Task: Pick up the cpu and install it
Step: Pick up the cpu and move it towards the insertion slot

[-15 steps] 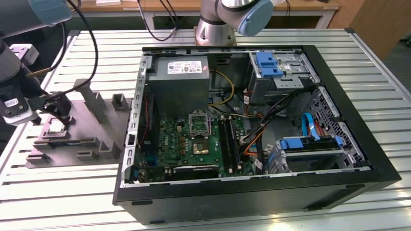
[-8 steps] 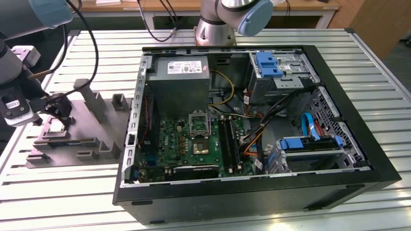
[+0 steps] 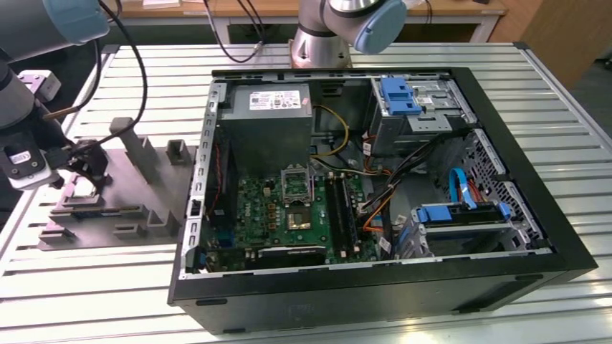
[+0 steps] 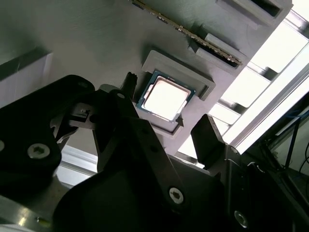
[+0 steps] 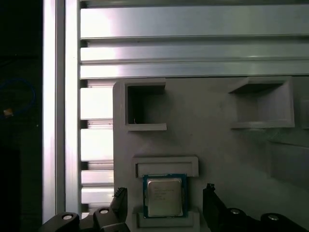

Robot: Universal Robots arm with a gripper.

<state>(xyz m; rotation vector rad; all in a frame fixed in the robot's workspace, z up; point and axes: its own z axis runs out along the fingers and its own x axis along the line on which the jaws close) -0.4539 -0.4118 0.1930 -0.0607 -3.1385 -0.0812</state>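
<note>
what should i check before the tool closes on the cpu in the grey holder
1. cpu lying flat in its recess of the grey holder: ok
2. tool open: ok
3. fingers on opposite sides of the cpu, not touching it: ok
4. tool roughly centred on the cpu in both wrist views: ok
5. socket on the motherboard open and empty: ok
</note>
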